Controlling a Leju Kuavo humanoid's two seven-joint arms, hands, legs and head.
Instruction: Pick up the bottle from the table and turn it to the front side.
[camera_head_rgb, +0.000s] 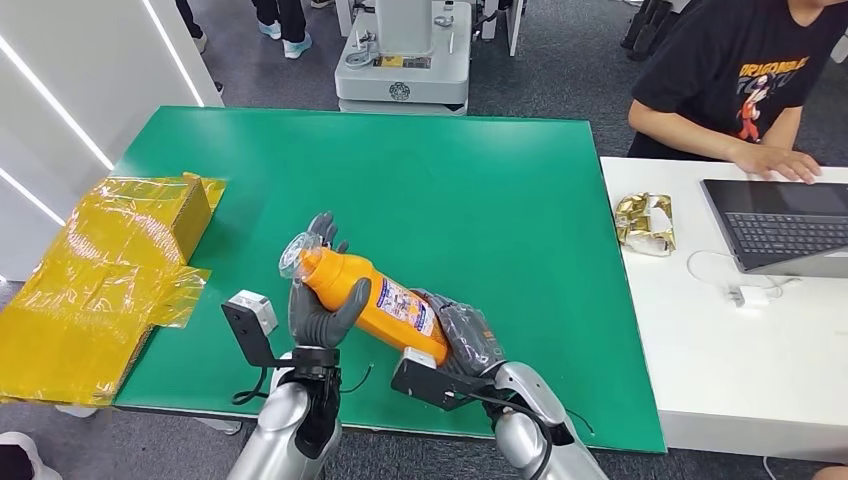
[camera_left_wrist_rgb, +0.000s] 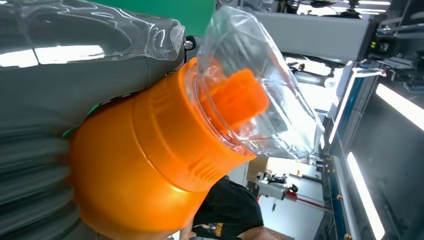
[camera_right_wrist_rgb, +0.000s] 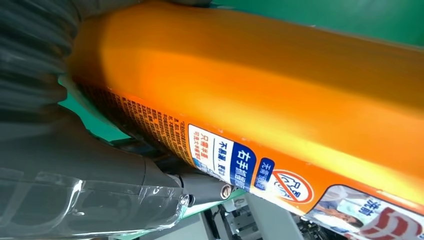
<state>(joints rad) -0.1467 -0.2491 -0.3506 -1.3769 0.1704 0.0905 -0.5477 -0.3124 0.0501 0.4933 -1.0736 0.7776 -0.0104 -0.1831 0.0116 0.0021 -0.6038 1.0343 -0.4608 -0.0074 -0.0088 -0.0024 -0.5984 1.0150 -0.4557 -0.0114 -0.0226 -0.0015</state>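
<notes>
An orange bottle (camera_head_rgb: 368, 297) is held tilted above the green surface (camera_head_rgb: 480, 190), gripped by the right robot hand. The left hand (camera_head_rgb: 322, 300) is open against its upper part, just below the clear cap (camera_head_rgb: 300, 252), which points up and away from that hand. The right hand (camera_head_rgb: 462, 335) clasps the bottle's lower end. A printed label (camera_head_rgb: 405, 305) lies between the two hands. Beyond the left hand, a yellow wrapped box (camera_head_rgb: 110, 265) rests at the surface's edge.

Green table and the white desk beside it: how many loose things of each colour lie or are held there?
Orange plastic bottle, held by the right hand: 1
Yellow wrapped cardboard box: 1
Gold crumpled foil wrapper: 1
Grey laptop: 1
White charger with cable: 1
Total: 5
</notes>
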